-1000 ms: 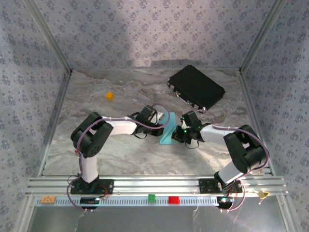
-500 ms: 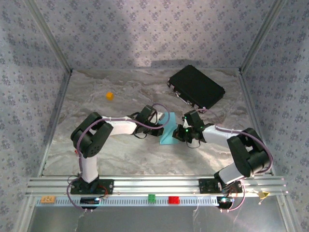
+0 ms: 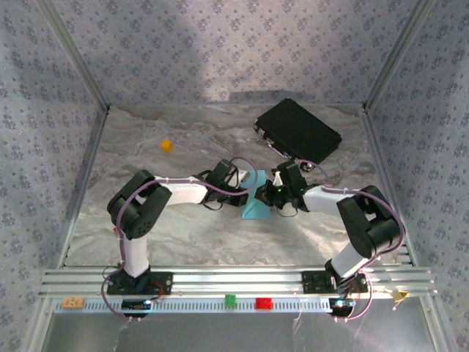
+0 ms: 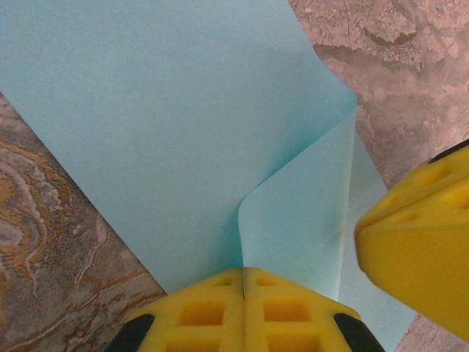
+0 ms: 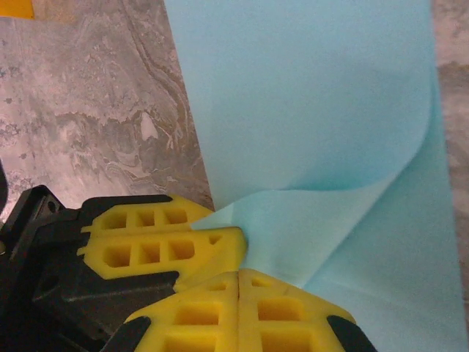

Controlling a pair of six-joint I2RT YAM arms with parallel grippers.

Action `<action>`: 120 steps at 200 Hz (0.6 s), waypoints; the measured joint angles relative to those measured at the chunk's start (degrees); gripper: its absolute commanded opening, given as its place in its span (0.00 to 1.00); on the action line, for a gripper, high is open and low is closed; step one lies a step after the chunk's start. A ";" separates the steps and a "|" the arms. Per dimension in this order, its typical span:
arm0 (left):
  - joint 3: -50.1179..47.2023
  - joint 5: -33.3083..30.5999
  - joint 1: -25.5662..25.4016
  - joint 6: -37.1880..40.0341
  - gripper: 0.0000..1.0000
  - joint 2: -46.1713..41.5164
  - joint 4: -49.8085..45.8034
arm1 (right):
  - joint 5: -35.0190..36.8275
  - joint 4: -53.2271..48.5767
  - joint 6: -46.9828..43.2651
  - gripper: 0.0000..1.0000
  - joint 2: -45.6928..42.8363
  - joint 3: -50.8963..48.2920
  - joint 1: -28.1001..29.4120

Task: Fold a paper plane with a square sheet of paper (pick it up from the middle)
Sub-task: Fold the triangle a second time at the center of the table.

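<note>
Top view, sheet: the square sheet of paper [image 3: 254, 209] sits mid-surface [image 3: 183, 227], light blue, between the 2 arms' tips.
Top view, left claw [image 3: 247, 193]: at the sheet's left edge.
Top view, right claw [image 3: 268, 195]: at the sheet's right edge, very near the left one.
Top view, other items: black case [image 3: 298, 130] at far right; orange cube [image 3: 167, 145] at far left. Both are well apart from the sheet.
Left wrist view, claw: fingers [image 4: 205, 312] pressed together, pinching a curled-over flap of the sheet [image 4: 168, 125]. The right claw's yellow finger stands just beside it on the right.
Left wrist view, sheet: the rest lies flat on the marbled surface.
Right wrist view, claw: fingers [image 5: 282, 312] closed but empty, just above the same rolled flap, with the left claw's fingers touching at left.
Right wrist view, sheet: 1 layer bends over another, uncreased.
</note>
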 measured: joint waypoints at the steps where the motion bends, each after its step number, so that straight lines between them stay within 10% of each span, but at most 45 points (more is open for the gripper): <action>1: 0.00 0.00 0.00 0.00 0.00 0.00 0.00 | 0.00 0.04 0.04 0.02 0.02 0.02 0.00; 120: 0.00 0.63 0.00 0.00 0.00 0.13 0.04 | -0.50 2.38 1.68 0.02 4.68 0.35 0.09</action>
